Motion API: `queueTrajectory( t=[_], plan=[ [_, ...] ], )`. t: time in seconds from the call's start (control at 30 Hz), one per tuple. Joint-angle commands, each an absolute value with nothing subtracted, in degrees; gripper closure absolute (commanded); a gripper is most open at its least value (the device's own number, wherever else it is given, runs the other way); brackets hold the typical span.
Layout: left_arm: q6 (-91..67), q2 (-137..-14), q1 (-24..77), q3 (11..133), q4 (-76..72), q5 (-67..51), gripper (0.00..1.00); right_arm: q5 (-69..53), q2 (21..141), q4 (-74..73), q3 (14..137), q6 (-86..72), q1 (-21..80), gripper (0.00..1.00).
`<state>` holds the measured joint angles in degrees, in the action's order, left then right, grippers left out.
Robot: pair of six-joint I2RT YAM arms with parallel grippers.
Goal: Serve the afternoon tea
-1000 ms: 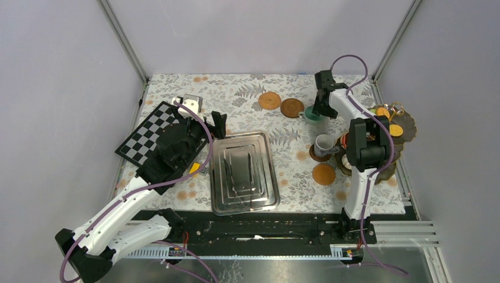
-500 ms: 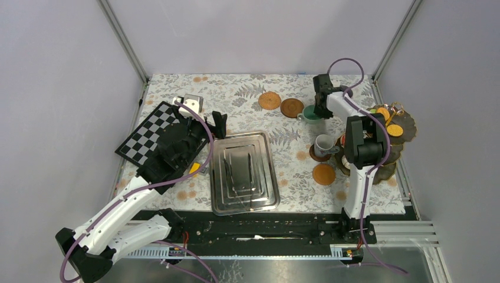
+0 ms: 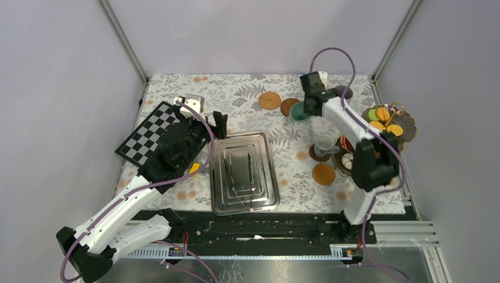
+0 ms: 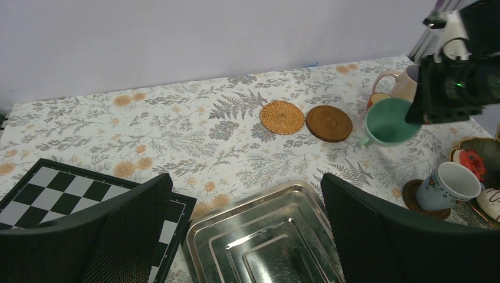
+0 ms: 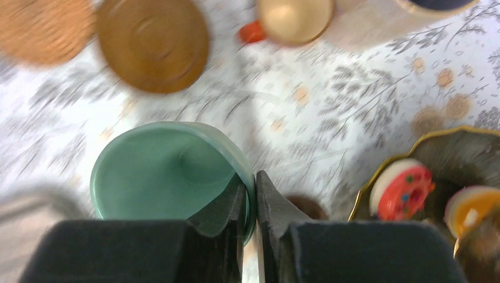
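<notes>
My right gripper point(image 3: 309, 107) is shut on the rim of the teal mug point(image 3: 299, 111), one finger inside and one outside point(image 5: 250, 197), and holds it above the table beside the dark brown coaster point(image 5: 152, 44). The woven coaster point(image 3: 269, 101) lies left of that. The grey mug point(image 3: 323, 144) stands on a coaster. The beige mug point(image 4: 402, 84) and small orange mug point(image 4: 378, 99) stand at the back right. The dark tiered stand point(image 3: 407, 137) with biscuits and a red donut point(image 5: 404, 188) is at the right edge. My left gripper point(image 3: 203, 127) is open and empty over the tray's far-left corner.
The steel tray point(image 3: 219, 203) lies in the middle front. The chessboard point(image 3: 147, 131) lies on the left under my left arm. Another woven coaster point(image 3: 323, 174) lies in front of the grey mug. Frame posts stand at the back corners.
My right gripper has closed on the teal mug next to the dark brown coaster and lifted it. The left arm has not moved.
</notes>
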<state>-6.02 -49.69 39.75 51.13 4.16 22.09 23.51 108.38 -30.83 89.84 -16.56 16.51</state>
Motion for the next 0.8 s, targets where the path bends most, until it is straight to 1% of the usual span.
queueTrajectory(
  t=[0.0,0.17,0.23,0.27,0.33,0.4,0.5,0.6,0.67,0.77],
  plan=[
    [-6.0,-49.8,40.0,51.2,1.6,21.7,0.01,23.2,91.5,-35.1,80.4,-16.1,26.5,0.96],
    [-6.1,-49.7,40.0,51.3,1.7,21.7,0.01,16.6,72.2,-35.5,60.8,-22.7,28.1,0.95],
    [-6.3,-49.6,40.0,51.5,1.7,21.2,0.01,14.7,65.7,-35.9,55.0,-25.0,28.1,0.94],
    [-6.3,-49.6,40.0,51.5,1.7,21.1,0.01,14.7,63.1,-36.2,52.8,-25.8,28.1,0.93],
    [-6.5,-49.6,40.0,51.6,1.8,20.8,0.01,19.6,59.1,-38.0,48.9,-28.6,28.1,0.93],
    [-6.6,-49.7,40.0,51.6,1.8,20.6,0.01,25.3,57.0,-39.9,46.8,-33.0,28.0,0.92],
    [-6.5,-49.7,40.1,51.6,1.8,20.9,0.01,28.4,56.9,-42.3,46.8,-42.0,25.9,0.93],
    [-6.3,-49.5,40.1,51.4,1.8,21.6,0.01,21.9,56.6,-38.8,43.1,-46.4,20.9,1.0],
    [-6.2,-49.4,40.1,51.2,1.8,22.0,0.01,19.1,56.2,-36.4,40.3,-48.0,18.5,1.0],
    [-6.1,-49.3,40.1,51.2,1.7,22.1,0.01,19.9,55.7,-35.2,37.4,-49.4,16.6,1.0]
  ],
)
